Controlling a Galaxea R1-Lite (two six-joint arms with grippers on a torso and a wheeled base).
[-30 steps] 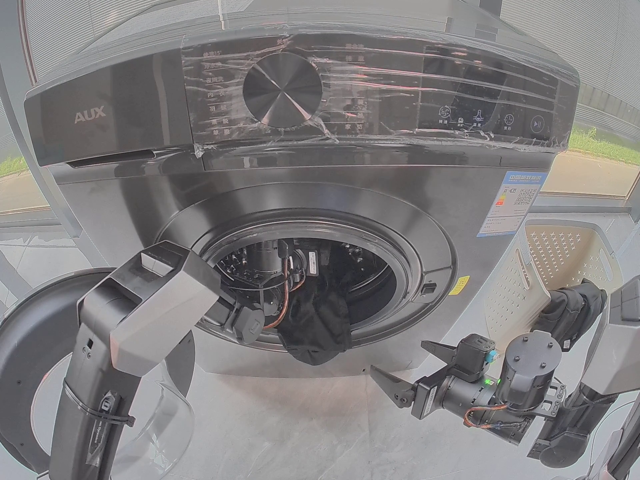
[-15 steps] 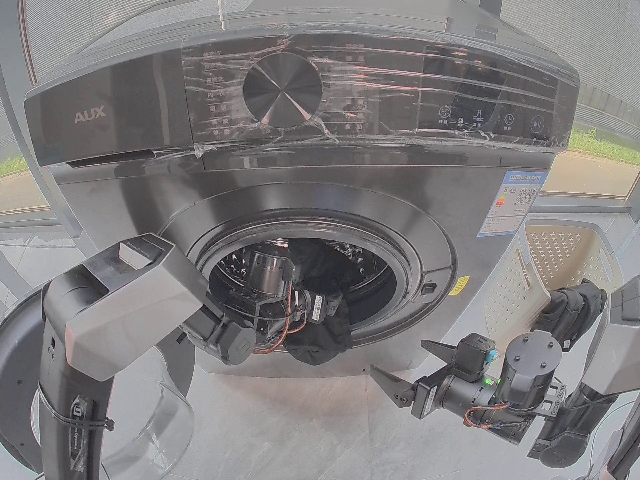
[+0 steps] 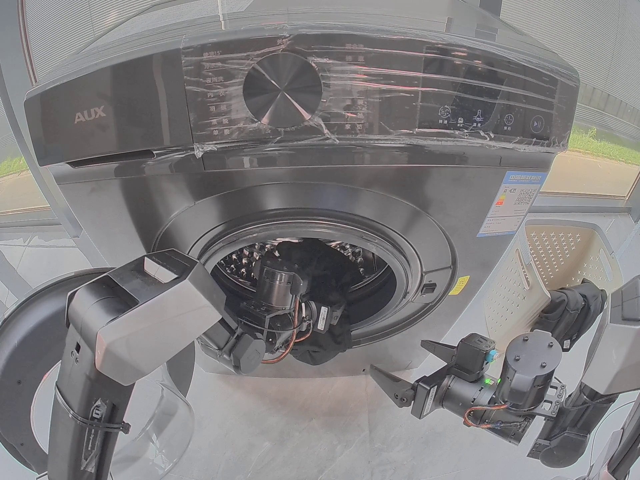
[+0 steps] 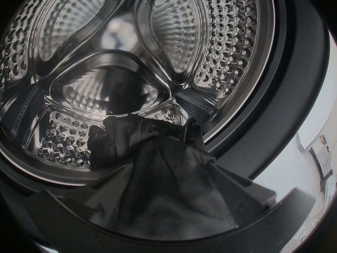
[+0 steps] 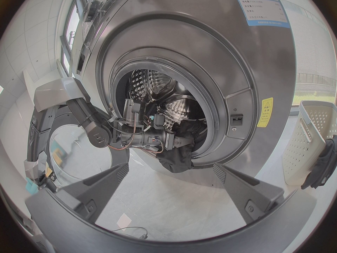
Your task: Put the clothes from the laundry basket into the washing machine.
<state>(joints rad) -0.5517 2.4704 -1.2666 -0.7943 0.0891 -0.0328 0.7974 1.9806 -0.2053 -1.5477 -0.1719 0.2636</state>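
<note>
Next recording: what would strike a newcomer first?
The big dark-grey steel washing machine, round door open. A black fabric garment hangs out of its mouth by the left gripper. At the right, a white perforated plastic laundry basket with dark cloth over its rim.

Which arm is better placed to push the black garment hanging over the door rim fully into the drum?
Left. The left gripper is at the drum opening, beside the black garment. The right gripper hangs open in front of the washing machine, apart from it, nearer the laundry basket.
</note>
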